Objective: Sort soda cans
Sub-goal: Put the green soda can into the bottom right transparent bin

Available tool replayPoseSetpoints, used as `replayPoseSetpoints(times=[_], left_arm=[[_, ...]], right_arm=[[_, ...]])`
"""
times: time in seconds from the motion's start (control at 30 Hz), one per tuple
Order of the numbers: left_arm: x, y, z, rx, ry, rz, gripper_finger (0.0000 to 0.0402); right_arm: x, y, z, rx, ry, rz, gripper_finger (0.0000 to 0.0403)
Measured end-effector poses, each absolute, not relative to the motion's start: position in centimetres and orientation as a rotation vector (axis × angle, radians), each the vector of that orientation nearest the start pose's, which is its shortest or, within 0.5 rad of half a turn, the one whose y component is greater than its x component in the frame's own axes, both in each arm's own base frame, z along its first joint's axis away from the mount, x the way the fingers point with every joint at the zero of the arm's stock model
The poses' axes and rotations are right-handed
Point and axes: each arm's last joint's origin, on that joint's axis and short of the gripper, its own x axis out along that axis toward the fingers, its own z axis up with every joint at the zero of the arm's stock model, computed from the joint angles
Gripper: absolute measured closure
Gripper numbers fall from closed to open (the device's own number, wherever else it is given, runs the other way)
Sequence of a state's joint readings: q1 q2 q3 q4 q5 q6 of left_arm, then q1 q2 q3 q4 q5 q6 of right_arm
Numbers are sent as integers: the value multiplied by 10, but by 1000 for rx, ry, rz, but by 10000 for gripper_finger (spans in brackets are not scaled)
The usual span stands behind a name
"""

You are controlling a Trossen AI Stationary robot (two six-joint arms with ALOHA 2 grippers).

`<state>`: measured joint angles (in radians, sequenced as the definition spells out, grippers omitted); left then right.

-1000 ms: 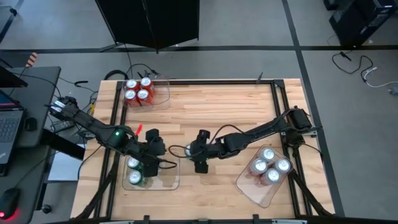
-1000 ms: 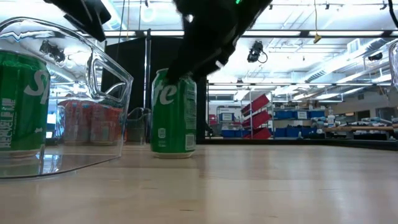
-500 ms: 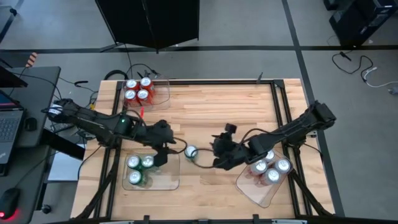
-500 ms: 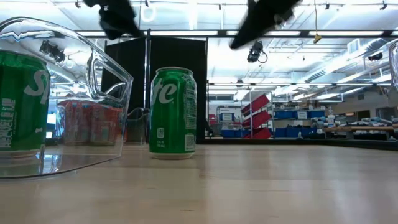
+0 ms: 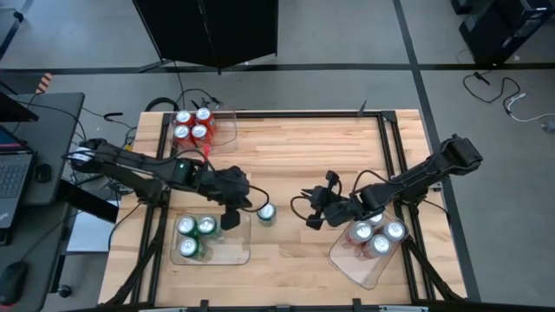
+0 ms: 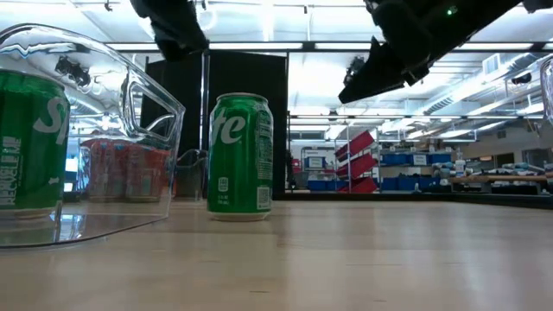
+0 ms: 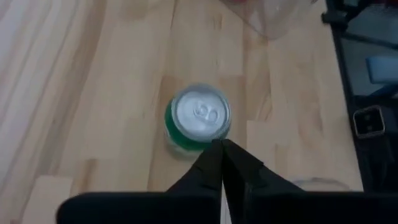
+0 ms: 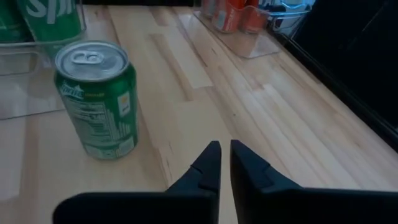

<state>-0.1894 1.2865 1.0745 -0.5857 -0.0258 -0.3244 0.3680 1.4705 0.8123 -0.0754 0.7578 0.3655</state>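
Since the earlier frames the right arm is pulling back toward the right edge of the desk, leaving the lone green aluminium soda can (image 5: 266, 212) standing upright on bare wood; the left gripper (image 5: 234, 214) is closing in on it from the left.

Left edge first: a clear plastic rectangular tray (image 5: 238, 252) near the front-left corner is holding three green soda cans (image 5: 195, 237); a second clear tray (image 5: 227, 134) at the back-left corner is holding four red cans (image 5: 192, 126). The lone can is sitting just beside the front-left tray's right wall, apart from it.

Left gripper: fingers pressed together, hovering just beside the can's silver top (image 7: 200, 114). Judgement: it needs to part its fingers wide, descend straddling the smooth cylindrical wall, and clamp mid-height; thin aluminium dents and slides, so moderate squeeze, vertical lift, clearing the glossy tray rim.

Right gripper (image 5: 316, 211): fingers nearly together, holding nothing, well apart from the can. Right tray (image 5: 349, 267) at the front-right corner is holding four silver-white cans (image 5: 375, 230).
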Motion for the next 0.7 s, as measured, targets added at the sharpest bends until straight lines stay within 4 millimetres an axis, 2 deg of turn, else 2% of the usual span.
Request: replayPoseSetpoints(times=[0.17,0.33,0.53,0.7], left_arm=[[275,-53,308,-203,877,-22,329],[296,-59,311,-202,937,-22,229],[320,-64,296,-232,1038,4,114],[330,-67,284,-197,1085,-23,50]], right_arm=[[278,86,205,-36,531,-475,399],[279,87,205,-23,536,-455,399],[278,89,205,-20,544,-436,402],[277,90,204,-20,548,-427,402]])
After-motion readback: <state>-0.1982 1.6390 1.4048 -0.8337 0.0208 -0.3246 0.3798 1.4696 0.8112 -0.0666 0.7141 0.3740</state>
